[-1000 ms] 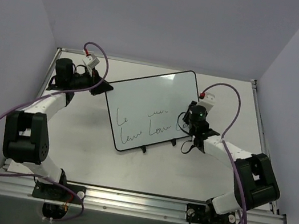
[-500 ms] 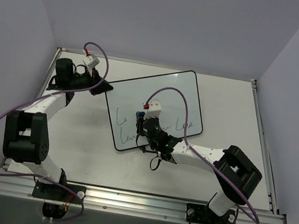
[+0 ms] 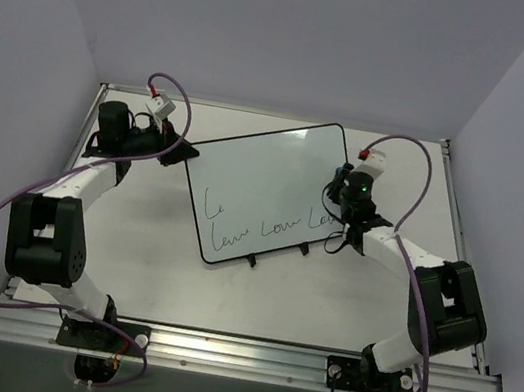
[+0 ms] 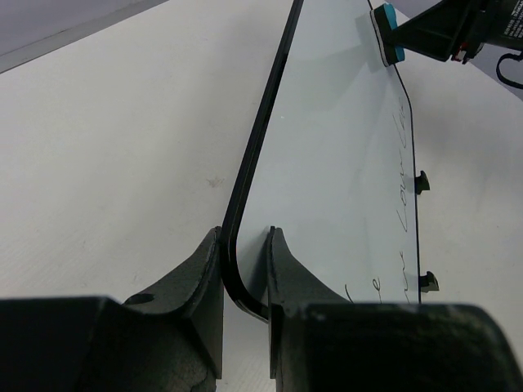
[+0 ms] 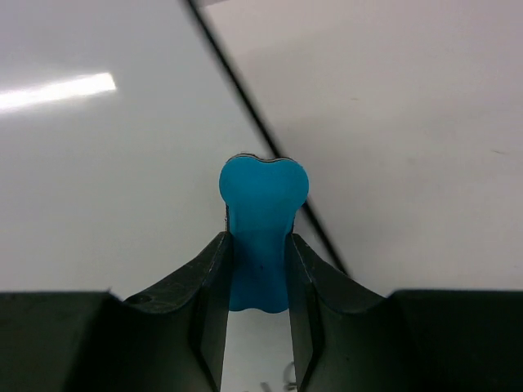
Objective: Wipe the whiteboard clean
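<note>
The whiteboard (image 3: 268, 192) was held askew and tilted over the tabletop (image 3: 150, 257). Its far left corner was clamped between the jaws of the left pincer (image 4: 245, 245). At its right short edge, the blue eraser (image 5: 263, 196) was held squeezed in the right pincer (image 5: 257, 238). The eraser was seen straddling the board's black frame, partly over the white face and partly beyond it. Dark cursive writing (image 3: 267, 225) was seen along the board's near long edge, just inside the two small clips (image 3: 252, 260), so the task was judged well short of done.

Several failures could be expected from here. The eraser could be snagged on the frame's lip when drawn inward over the board, and could be twisted out of so narrow a grip. Since the board was pinned at one corner only, it could be swung about that corner by a hard sideways stroke. Were a stroke kept too far from the near edge, the lowest words would be missed. Were it carried too close, the clips could be struck.
</note>
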